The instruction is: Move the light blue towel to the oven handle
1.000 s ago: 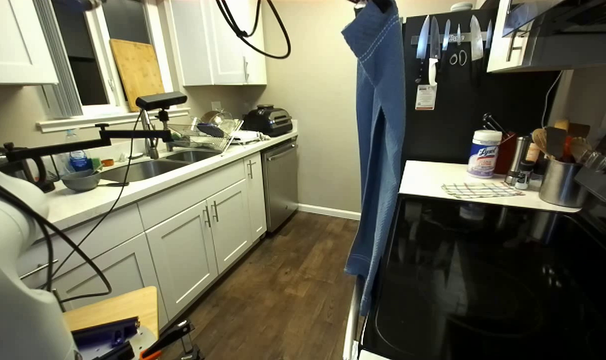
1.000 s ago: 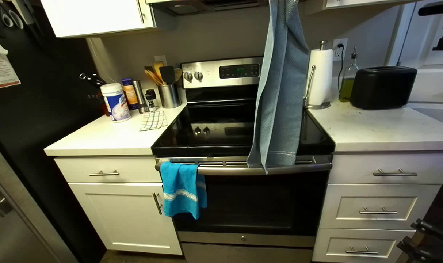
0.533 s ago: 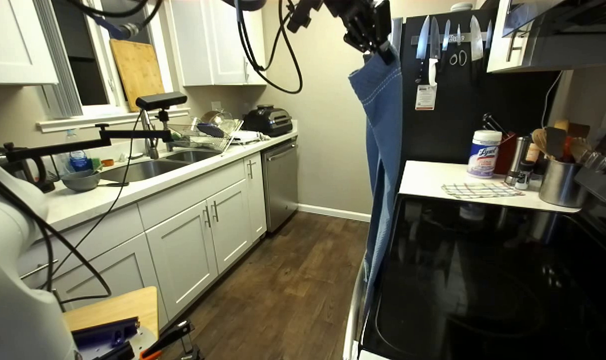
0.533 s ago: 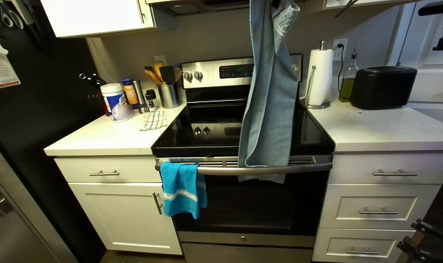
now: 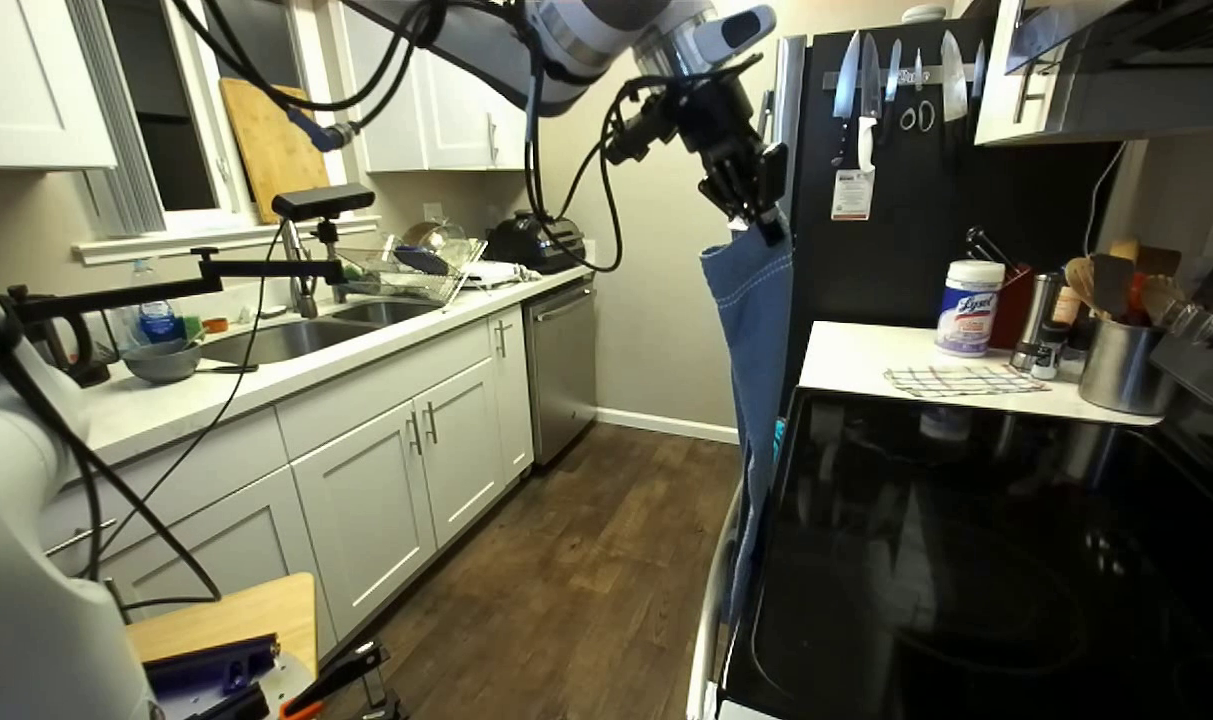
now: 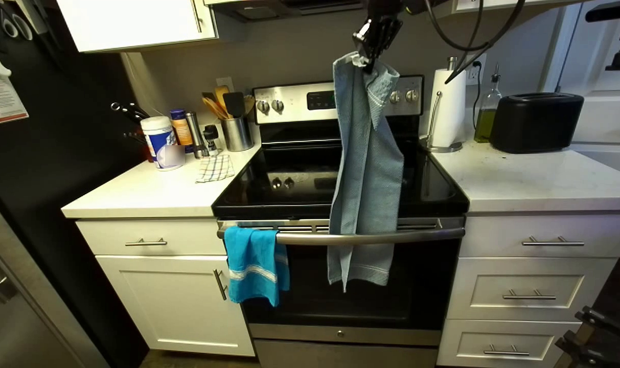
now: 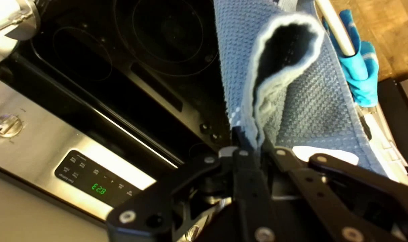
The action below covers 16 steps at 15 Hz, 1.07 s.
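Note:
The light blue towel (image 6: 366, 168) hangs lengthwise from my gripper (image 6: 369, 64) in front of the stove. Its lower part passes behind the steel oven handle (image 6: 350, 238), and its end shows below the bar against the oven door. The towel (image 5: 761, 350) and handle (image 5: 708, 620) are edge-on in an exterior view, with my gripper (image 5: 766, 225) above the stove's front edge. In the wrist view, my gripper (image 7: 252, 141) is shut on the towel's folded top edge (image 7: 318, 111). The handle (image 7: 336, 27) shows beyond the towel, partly hidden by it.
A bright blue towel with a white stripe (image 6: 256, 266) hangs on the handle's left end. The black cooktop (image 6: 299, 184) lies behind the hanging towel. A paper towel roll (image 6: 449, 107) and toaster (image 6: 537, 122) stand on the right counter, a wipes canister (image 6: 161, 143) on the left.
My gripper has moved down with the towel, and leftward in an exterior view. The towel's lower end, at first in front of the handle, has slid down behind it.

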Each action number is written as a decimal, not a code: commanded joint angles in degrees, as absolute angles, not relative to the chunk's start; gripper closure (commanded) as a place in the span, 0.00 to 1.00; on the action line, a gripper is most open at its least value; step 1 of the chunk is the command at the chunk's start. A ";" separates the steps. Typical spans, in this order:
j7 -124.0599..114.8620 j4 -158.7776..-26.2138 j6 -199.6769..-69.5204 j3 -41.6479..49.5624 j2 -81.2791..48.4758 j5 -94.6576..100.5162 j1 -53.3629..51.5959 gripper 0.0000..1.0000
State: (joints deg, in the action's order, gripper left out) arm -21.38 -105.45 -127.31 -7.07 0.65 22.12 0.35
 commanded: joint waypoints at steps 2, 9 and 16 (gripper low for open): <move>-19.14 -104.95 -127.90 -5.32 -1.69 20.12 -1.57 0.98; -17.02 -104.72 -127.06 -5.91 -5.28 19.43 -4.69 0.98; -14.41 -104.53 -126.37 -8.86 -10.23 17.69 -10.57 0.98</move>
State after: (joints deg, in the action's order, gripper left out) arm -18.67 -105.31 -127.03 -7.63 -8.74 20.16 -8.64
